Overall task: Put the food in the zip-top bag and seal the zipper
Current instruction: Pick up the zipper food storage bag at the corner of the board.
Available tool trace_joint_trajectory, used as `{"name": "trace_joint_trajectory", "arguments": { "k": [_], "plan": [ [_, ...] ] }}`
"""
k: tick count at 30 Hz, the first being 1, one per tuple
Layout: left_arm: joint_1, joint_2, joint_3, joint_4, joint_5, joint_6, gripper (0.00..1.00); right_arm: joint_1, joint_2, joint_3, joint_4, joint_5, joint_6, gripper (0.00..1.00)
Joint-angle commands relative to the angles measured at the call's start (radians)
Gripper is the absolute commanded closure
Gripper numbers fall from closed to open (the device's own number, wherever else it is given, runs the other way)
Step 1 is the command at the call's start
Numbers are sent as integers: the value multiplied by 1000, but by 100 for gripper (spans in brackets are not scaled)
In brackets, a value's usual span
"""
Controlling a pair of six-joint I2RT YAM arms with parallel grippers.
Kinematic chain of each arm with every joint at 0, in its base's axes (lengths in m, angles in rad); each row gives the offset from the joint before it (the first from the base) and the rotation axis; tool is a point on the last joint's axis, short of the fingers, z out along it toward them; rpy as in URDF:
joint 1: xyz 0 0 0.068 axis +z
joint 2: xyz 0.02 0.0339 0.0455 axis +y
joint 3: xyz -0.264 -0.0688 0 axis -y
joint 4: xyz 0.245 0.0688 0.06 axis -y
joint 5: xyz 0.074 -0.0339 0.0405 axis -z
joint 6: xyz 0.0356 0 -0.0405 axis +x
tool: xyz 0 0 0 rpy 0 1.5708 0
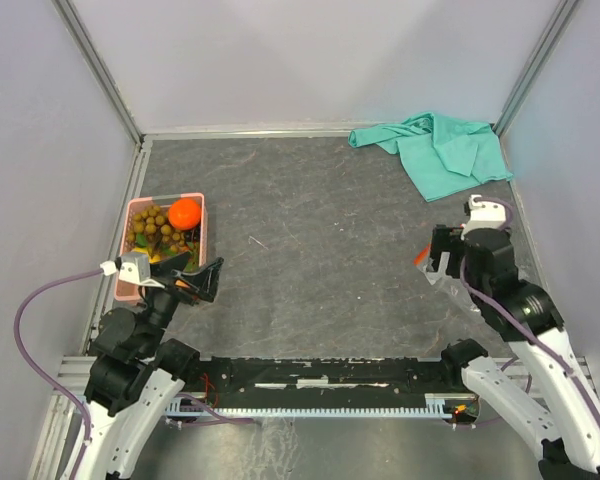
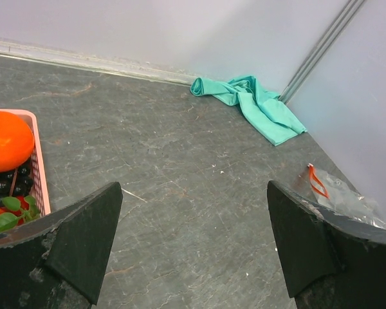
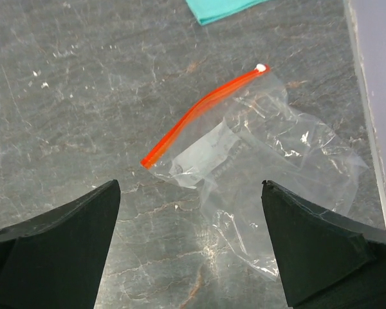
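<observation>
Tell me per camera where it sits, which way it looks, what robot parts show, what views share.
Top external: above and behind the bases, looking down on the table; both arms, left gripper and right gripper open.
Left wrist: on the left arm, facing across the table toward the teal cloth; its fingers at bottom.
Right wrist: on the right arm, looking down at the zip-top bag and zipper; its fingers below.
Shared: both wrist views catch bag and cloth; top and left wrist show the pink basket.
</observation>
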Motion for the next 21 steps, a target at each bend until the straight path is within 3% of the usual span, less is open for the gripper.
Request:
{"name": "trace_joint_trajectory", "arguments": {
  "k": [1, 11, 21],
  "plan": [
    [-4, 30, 7, 23, -28, 12, 1, 4, 105, 52, 10, -21, 25, 1],
    [-4, 150, 28, -1, -11, 13, 0, -26, 507, 197, -84, 163, 212, 1],
    [-2, 177, 27, -5, -22, 9, 0, -218, 833, 298, 9, 77, 335, 1]
  ]
}}
